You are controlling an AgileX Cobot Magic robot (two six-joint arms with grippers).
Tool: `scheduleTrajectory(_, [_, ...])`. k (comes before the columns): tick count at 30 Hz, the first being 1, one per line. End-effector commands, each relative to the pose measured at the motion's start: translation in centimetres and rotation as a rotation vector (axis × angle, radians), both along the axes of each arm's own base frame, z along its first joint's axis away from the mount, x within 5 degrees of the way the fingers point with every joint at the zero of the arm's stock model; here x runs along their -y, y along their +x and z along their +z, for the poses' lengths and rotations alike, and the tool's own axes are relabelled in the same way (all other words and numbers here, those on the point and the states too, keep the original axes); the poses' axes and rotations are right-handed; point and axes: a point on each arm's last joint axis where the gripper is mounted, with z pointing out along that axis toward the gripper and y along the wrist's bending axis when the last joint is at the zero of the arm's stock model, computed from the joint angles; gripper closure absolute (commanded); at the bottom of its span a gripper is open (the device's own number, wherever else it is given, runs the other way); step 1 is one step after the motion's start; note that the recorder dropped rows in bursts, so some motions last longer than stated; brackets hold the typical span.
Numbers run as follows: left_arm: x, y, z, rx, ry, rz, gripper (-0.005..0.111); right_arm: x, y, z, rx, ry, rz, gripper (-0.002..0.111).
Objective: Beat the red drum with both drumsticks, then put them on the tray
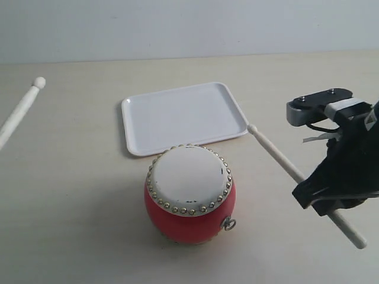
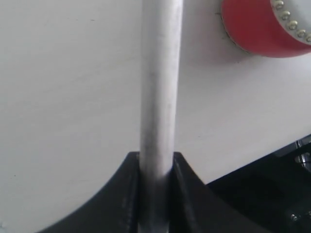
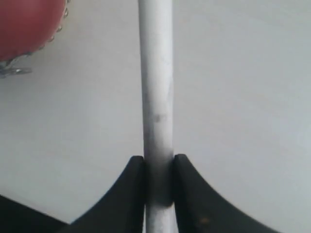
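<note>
Exterior view: drum (image 1: 189, 198) centre, tray (image 1: 177, 115) just behind it. Right gripper (image 3: 159, 162) clamped on right stick (image 1: 277, 157), axis diagonal, tip by the tray corner, near the drum. Left gripper (image 2: 156, 162) clamped on left stick (image 1: 21, 109), tip well apart from drum. Right arm nearer.

You have no text, label, brand, number or sign to read in any of the three views; the white strip (image 1: 346, 107) near the right edge of the exterior view is too small for you to tell whether it bears writing
</note>
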Motion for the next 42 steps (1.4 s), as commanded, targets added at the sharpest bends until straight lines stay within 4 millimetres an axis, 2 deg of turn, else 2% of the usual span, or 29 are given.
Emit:
scheduleTrajectory(1, [1.4, 0.0, -0.2, -0.016, -0.011, -0.1, 0.107, 0.2, -1.2, 2.3, 0.008, 0.034, 0.036, 0.108])
scheduleTrajectory(11, [5.3, -1.3, -1.4, -0.087, 0.059, -0.305, 0.107, -0.2, -4.7, 5.5, -0.033, 0.234, 0.176, 0.108])
scheduleTrajectory(16, [7.6, -2.0, -2.7, -0.165, 0.103, -0.392, 0.107, -0.2, -5.3, 6.1, -0.019, 0.263, 0.194, 0.108])
scheduleTrajectory(21, [9.5, -2.2, -4.5, -0.263, 0.155, -0.423, 0.107, -0.1, -5.4, 6.0, -0.013, 0.257, 0.216, 0.108])
scheduleTrajectory(25, [10.3, -1.9, -5.1, -0.251, 0.15, -0.387, 0.107, -0.3, -5.5, 6.1, -0.011, 0.277, 0.233, 0.108])
scheduleTrajectory(33, [11.0, -1.0, -4.0, -0.174, 0.115, -0.369, 0.107, -0.3, -5.4, 5.8, -0.019, 0.273, 0.247, 0.108])
scheduleTrajectory(38, [11.7, -0.1, -2.8, -0.087, 0.07, -0.356, 0.107, 0.0, -6.2, 3.9, -0.096, 0.258, 0.234, 0.108])
scheduleTrajectory(42, [11.7, 0.0, -2.8, -0.078, 0.081, -0.36, 0.107, 0.2, -7.0, 3.0, -0.133, 0.259, 0.224, 0.108])
